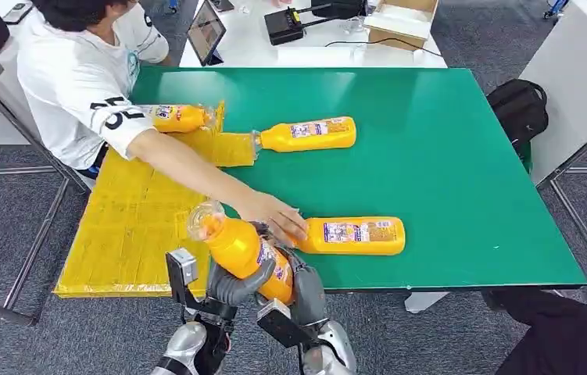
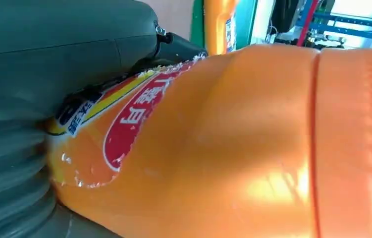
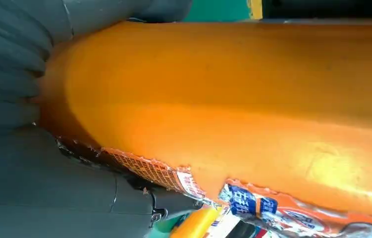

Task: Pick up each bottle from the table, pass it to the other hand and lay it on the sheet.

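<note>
An orange bottle [image 1: 237, 248] [image 2: 233, 148] [image 3: 233, 89] with a torn label is up in the air, tilted, over the table's near edge, its clear cap toward the yellow sheet [image 1: 130, 223]. My left hand [image 1: 235, 285] [image 2: 50, 59] wraps its lower body with a thick grey thumb. My right hand [image 1: 304, 291] [image 3: 35, 188] grips the same bottle from the other side. A second bottle [image 1: 356, 235] lies on the green table [image 1: 446, 164], a third [image 1: 308, 134] lies at the sheet's edge, and another [image 1: 179, 117] lies on the sheet's far end.
A person in a white shirt [image 1: 79, 78] is at the left, arm stretched across the sheet, their hand [image 1: 276, 216] touching the near bottle's cap end. A black backpack [image 1: 518, 108] sits right of the table. A white desk [image 1: 313, 39] with a tablet and box stands behind.
</note>
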